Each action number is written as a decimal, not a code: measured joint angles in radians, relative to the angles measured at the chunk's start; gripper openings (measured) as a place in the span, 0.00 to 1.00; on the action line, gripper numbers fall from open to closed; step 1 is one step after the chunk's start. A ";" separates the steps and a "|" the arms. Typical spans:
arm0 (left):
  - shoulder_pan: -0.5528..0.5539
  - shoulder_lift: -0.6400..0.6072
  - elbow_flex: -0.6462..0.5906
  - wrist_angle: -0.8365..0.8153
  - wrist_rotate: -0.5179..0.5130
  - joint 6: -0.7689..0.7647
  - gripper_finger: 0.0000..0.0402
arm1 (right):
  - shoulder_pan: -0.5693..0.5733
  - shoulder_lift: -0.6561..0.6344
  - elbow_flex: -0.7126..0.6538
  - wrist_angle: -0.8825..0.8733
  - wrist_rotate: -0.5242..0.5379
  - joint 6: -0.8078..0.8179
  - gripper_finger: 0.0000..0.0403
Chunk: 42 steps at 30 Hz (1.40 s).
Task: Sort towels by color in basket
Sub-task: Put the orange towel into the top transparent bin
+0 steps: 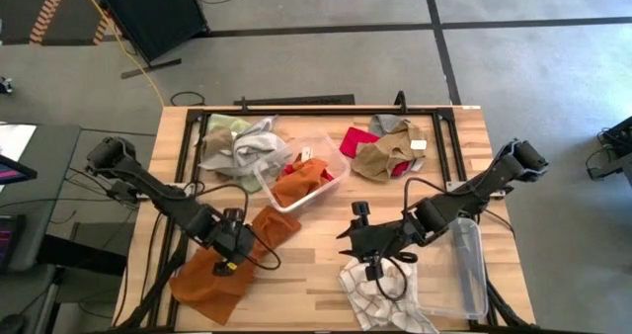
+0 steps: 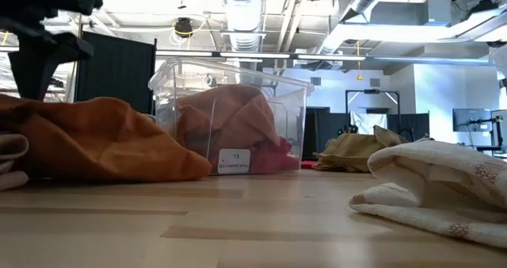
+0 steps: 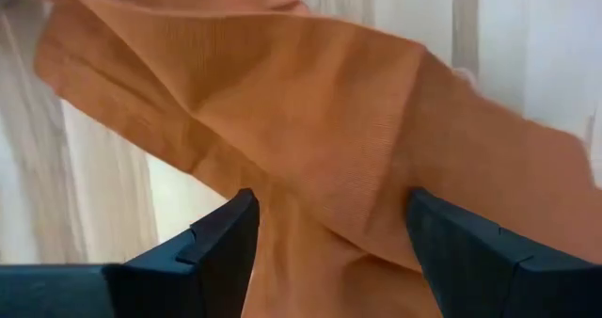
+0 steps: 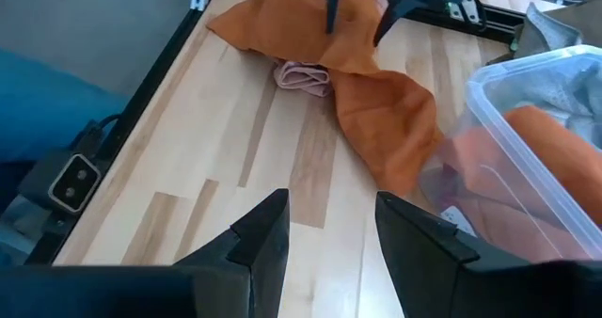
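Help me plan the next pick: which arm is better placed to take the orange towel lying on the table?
Left. Its open gripper hangs right over the orange towel, fingers either side of the cloth. The right gripper is apart from it, above the checked towel.

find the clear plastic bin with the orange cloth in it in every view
High view: clear bin at table centre, between the two arms.
Low view: the bin stands centre, label facing the camera.
Left wrist view: not in it; only the orange towel shows.
Right wrist view: the bin is at the right edge.
Shared landmark: the orange towel spread beside the bin.
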 joint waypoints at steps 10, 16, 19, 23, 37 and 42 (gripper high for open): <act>0.000 0.000 -0.036 0.041 0.001 0.031 0.43 | -0.007 0.000 0.000 0.000 0.000 -0.005 0.46; 0.000 0.000 -0.036 0.060 0.002 0.088 0.13 | -0.007 0.000 0.000 0.000 0.000 -0.005 0.46; 0.000 0.000 -0.036 0.061 0.010 0.112 0.02 | -0.007 0.000 0.000 0.000 0.000 -0.006 0.46; 0.000 0.001 -0.027 0.055 0.011 0.134 0.01 | -0.007 0.000 0.000 0.000 0.000 -0.006 0.46; -0.003 0.001 0.245 -0.125 -0.072 0.275 0.00 | -0.007 0.000 0.000 -0.010 0.000 -0.003 0.46; -0.003 0.001 0.351 -0.171 -0.114 0.344 0.00 | -0.007 0.000 0.000 -0.020 0.000 0.004 0.46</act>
